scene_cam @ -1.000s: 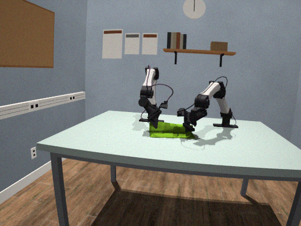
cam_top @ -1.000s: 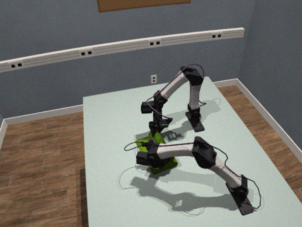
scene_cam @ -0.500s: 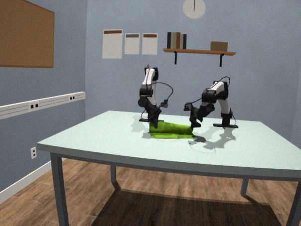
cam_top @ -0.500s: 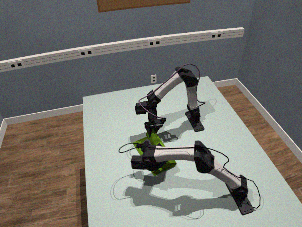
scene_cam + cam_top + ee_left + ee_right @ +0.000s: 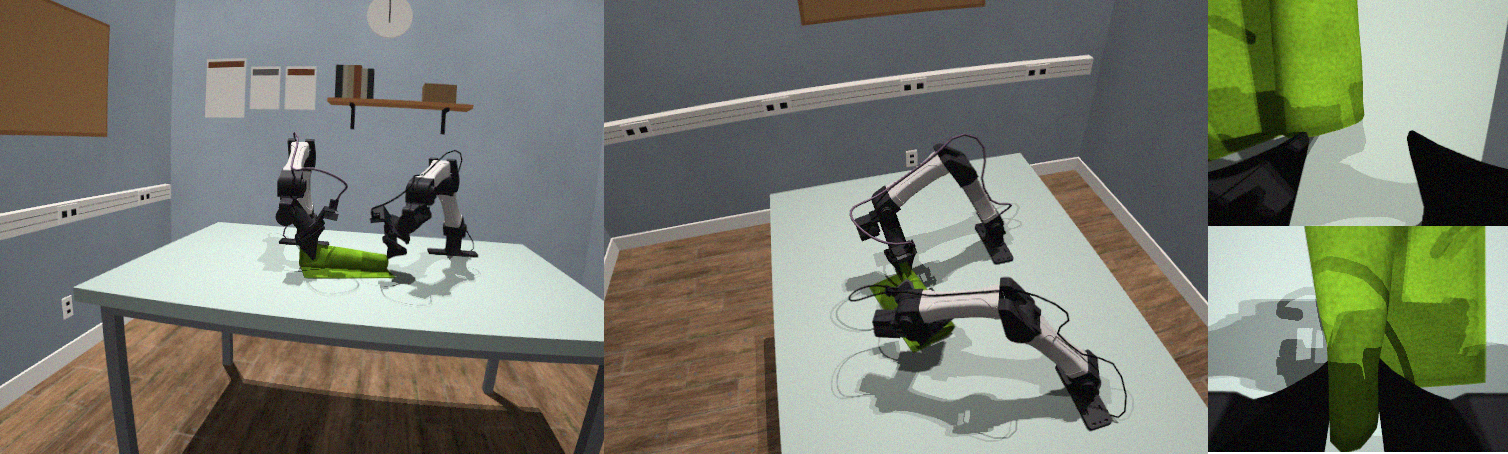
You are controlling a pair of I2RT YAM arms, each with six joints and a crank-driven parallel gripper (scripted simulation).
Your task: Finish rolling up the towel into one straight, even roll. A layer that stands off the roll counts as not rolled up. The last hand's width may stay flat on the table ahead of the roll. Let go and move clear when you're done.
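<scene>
Between the widely parted fingers of the left pincer [image 5: 929, 332] [image 5: 396, 246] [image 5: 1359, 133] there is a free gap, with the towel's rolled end [image 5: 1320, 70] off to one side — that roll blocks a sideways sweep toward the right pincer [image 5: 904, 272] [image 5: 310, 247] [image 5: 1354, 363]. The right pincer has no such gap — towel fills it — while beyond the left pincer's outer finger, away from the roll, lies room above the counter [image 5: 819, 240] [image 5: 200, 295] [image 5: 1433, 65] [image 5: 1248, 256].
</scene>
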